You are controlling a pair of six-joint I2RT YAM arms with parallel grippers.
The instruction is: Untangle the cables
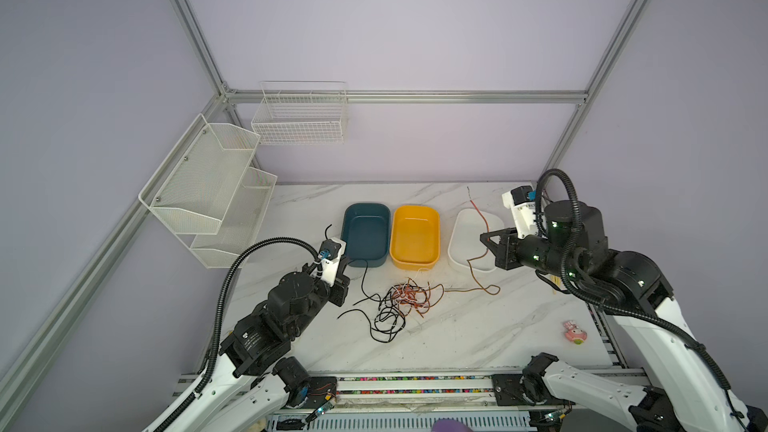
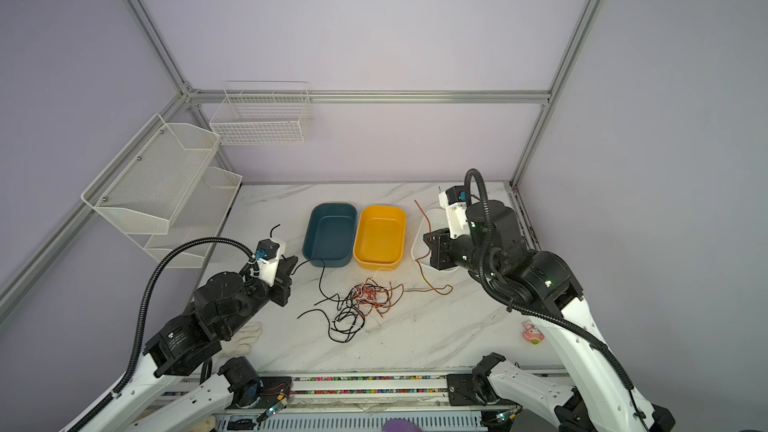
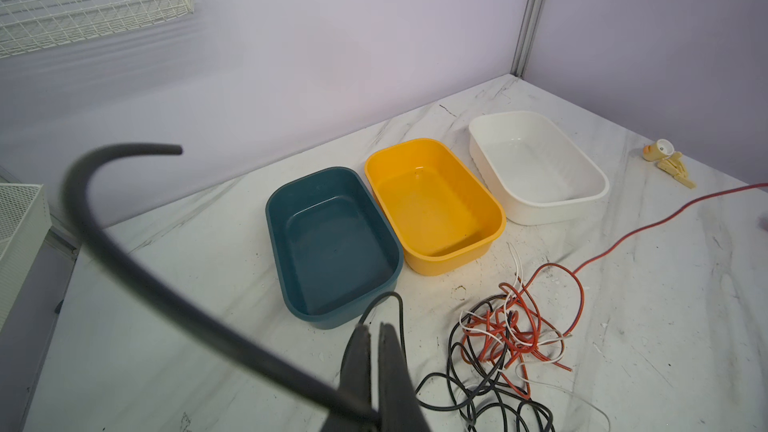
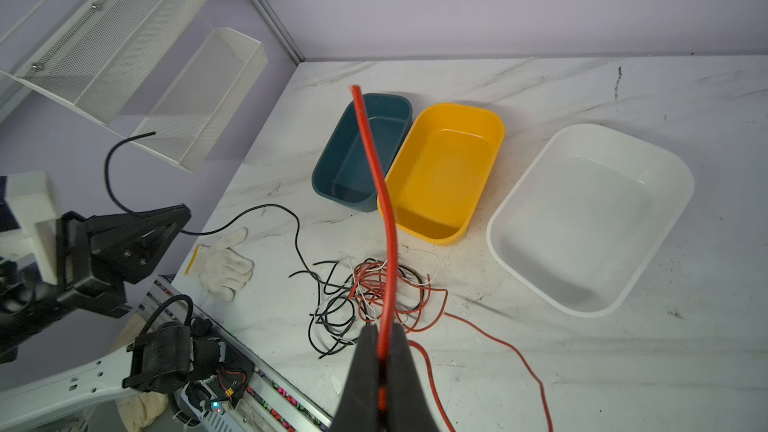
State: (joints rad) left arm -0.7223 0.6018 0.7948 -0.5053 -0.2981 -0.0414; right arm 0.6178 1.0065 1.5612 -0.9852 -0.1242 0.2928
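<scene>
The cables (image 1: 399, 301) lie in a tangle of black, red-orange and white strands on the marble table, in front of the bins; the tangle also shows in the wrist views (image 3: 503, 334) (image 4: 374, 288). My left gripper (image 3: 374, 328) is shut on a black cable (image 3: 104, 226), whose free end (image 1: 330, 227) curls up past the jaws. It hovers left of the tangle (image 2: 292, 263). My right gripper (image 4: 384, 328) is shut on a red cable (image 4: 374, 168) and is raised over the white bin (image 1: 484, 238). That cable hangs down and trails back to the tangle (image 1: 478, 284).
A blue bin (image 1: 365, 234), a yellow bin (image 1: 415, 238) and a white bin (image 1: 465, 238) stand in a row behind the tangle, all empty. A white glove (image 2: 249, 332) lies front left. A pink toy (image 1: 574, 331) lies front right. Mesh shelves (image 1: 208, 197) and a wire basket (image 1: 299, 118) hang at left.
</scene>
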